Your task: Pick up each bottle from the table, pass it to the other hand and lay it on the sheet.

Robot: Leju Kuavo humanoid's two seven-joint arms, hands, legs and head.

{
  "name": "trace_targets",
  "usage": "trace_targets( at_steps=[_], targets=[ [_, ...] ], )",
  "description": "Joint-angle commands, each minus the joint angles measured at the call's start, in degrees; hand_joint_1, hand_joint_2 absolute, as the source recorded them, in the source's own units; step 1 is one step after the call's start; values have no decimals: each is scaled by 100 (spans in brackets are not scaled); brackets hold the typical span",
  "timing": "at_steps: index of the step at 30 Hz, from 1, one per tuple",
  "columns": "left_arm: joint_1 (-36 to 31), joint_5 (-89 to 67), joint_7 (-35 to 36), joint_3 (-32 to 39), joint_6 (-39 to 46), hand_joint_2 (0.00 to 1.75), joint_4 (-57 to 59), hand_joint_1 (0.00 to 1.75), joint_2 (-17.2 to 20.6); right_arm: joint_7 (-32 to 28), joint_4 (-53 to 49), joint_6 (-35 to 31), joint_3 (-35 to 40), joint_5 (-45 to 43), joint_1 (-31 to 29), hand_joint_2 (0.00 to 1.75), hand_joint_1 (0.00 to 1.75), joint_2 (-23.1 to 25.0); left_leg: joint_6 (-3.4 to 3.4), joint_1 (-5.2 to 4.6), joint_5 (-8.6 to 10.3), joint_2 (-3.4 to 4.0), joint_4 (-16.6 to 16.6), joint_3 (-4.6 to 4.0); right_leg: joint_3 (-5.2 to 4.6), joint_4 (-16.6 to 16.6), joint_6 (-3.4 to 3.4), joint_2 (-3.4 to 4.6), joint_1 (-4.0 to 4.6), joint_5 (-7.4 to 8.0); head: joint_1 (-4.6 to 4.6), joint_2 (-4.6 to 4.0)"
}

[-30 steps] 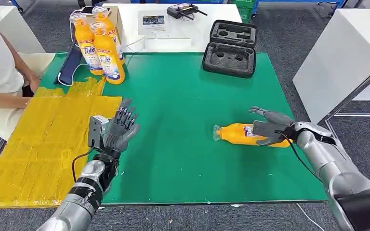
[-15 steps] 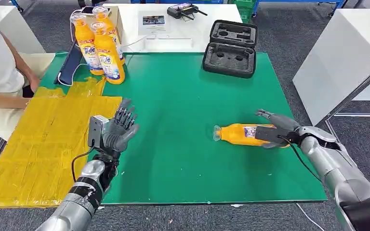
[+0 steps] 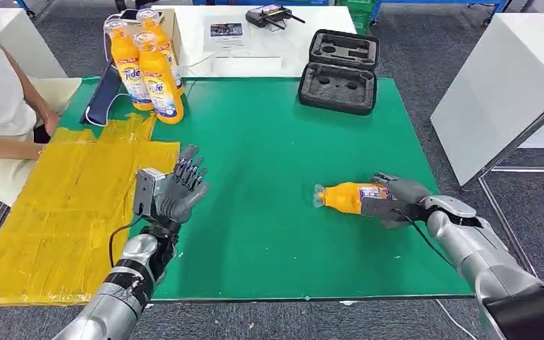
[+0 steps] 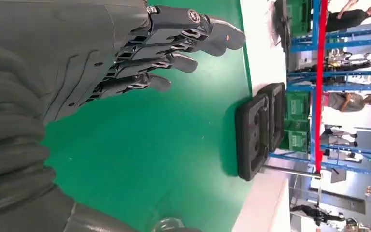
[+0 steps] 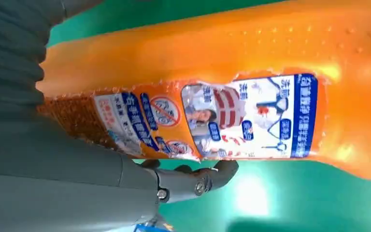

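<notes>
The orange detergent bottle point(image 3: 350, 197) lies near the green table's point(image 3: 269, 234) right edge, the right hand point(image 3: 395, 200) closing in around its labelled waist. Smooth plastic, probably slippery, stiff: mid-body suits. The left hand point(image 3: 177, 190) waits, fingers spread.

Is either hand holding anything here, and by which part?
The right hand holds nothing yet; it is closing in around the lying orange bottle, which rests on the green table. The left hand holds nothing.
</notes>
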Motion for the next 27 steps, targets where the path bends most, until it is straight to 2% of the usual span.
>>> trace_targets(
  at_steps=[1, 4, 5, 6, 7, 8, 11, 18, 20, 22, 23, 25, 27],
  targets=[
    [-246, 60, 3, -162, -14, 175, 473, 0, 36, 157, 724, 18, 271, 111, -150, 175, 16, 267, -8, 2, -10, 7, -4, 26, 27, -8, -8, 14, 1, -7, 0, 0],
    [-246, 60, 3, -162, -14, 175, 473, 0, 36, 157, 724, 18, 271, 111, -150, 175, 16, 267, -10, 5, -9, 1, -6, 30, 33, -10, -10, 9, 4, -8, 2, 0],
    [-242, 63, 1, -163, -16, 175, 468, 0, 38, 187, 729, 17, 282, 128, -147, 175, 30, 274, -8, 5, -7, 0, -4, 23, 25, -9, -8, 7, 4, -6, 2, 0],
    [-240, 70, 4, -163, -13, 175, 467, 0, 39, 230, 734, -9, 290, 161, -146, 175, 52, 278, -10, 5, -10, 2, -6, 31, 34, -10, -10, 11, 4, -9, 0, 0],
    [-239, 72, 6, -164, -12, 175, 467, 0, 40, 245, 736, -21, 288, 171, -145, 175, 110, 281, -7, 4, -7, 3, -4, 22, 24, -8, -7, 9, 3, -5, 0, 0],
    [-235, 72, 6, -163, -11, 175, 469, 0, 43, 251, 737, -22, 292, 173, -137, 175, 136, 294, -10, 5, -11, 5, -4, 31, 34, -10, -10, 13, 4, -9, 2, 0],
    [-187, 76, 5, -156, 8, 175, 410, 0, 57, 324, 695, -192, 234, 216, -120, 175, 173, 379, -8, 6, -7, 3, -3, 23, 25, -9, -7, 9, 5, -5, 2, 0],
    [-37, 35, 71, -93, 69, 175, 184, 0, 91, 412, 440, -804, -174, 311, -43, 175, 175, 729, -7, 4, -7, 19, -5, 23, 20, -8, -7, 23, 3, -2, 0, 0],
    [55, 13, 94, -71, 108, 175, 5, 0, 100, 481, 247, -1277, -439, 284, 52, 175, 175, 910, -14, 7, -15, 32, -9, 41, 37, -14, -14, 40, 7, -6, 0, 0],
    [214, -12, 184, -28, 161, 175, -271, 0, 98, 854, -155, -2542, -856, 482, 234, 175, 175, 1289, -14, 7, -15, 32, -7, 39, 32, -12, -13, 42, 7, -6, 2, 0],
    [304, -39, 239, -27, 176, 175, -413, 0, 90, 991, -423, -2825, -969, 665, 340, 175, 175, 1535, -12, 10, -13, 43, -8, 35, 24, -13, -11, 50, 10, 0, 0, 0],
    [359, -94, 303, -86, 172, 175, -516, 0, 77, 636, -1268, -2871, -1426, 304, 671, 175, 175, 1804, -12, 10, -15, 51, -5, 31, 18, -7, -11, 58, 11, -1, 2, 0],
    [342, -152, 311, -183, 192, 175, -498, 0, 35, 571, -2057, -3024, -1659, 326, 951, 175, 175, 2061, -13, 11, -17, 53, -3, 26, 12, 0, -13, 59, 11, -4, -2, 0]
  ],
)
